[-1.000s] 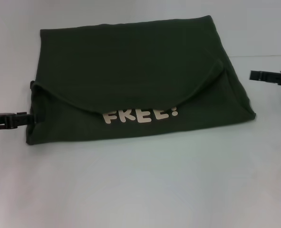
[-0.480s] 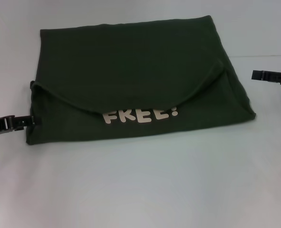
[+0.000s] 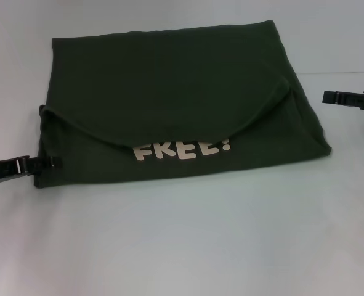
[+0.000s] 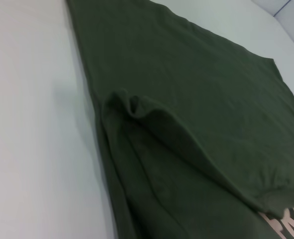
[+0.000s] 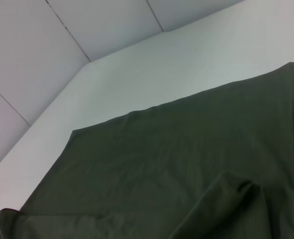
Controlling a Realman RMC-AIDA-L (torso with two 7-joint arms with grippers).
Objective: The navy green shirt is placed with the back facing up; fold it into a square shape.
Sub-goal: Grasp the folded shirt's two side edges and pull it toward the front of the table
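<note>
The dark olive-green shirt (image 3: 169,80) lies folded into a wide rectangle on the white table. A curved flap is folded over its front half, and pale letters "FREE!" (image 3: 182,148) show below the flap. My left gripper (image 3: 53,162) lies low at the shirt's left edge near the front left corner, with its tip on the fabric. My right gripper (image 3: 326,96) hovers apart from the shirt, to the right of its right edge. The left wrist view shows the shirt's (image 4: 186,114) bunched fold up close. The right wrist view shows the shirt's (image 5: 176,159) flat far half.
The white table (image 3: 182,240) spreads bare in front of the shirt and on both sides. In the right wrist view a grey panelled wall (image 5: 62,45) rises behind the table's far edge.
My left gripper has moved straight down, staying at the shirt's left edge. The right gripper and the shirt stay almost still.
</note>
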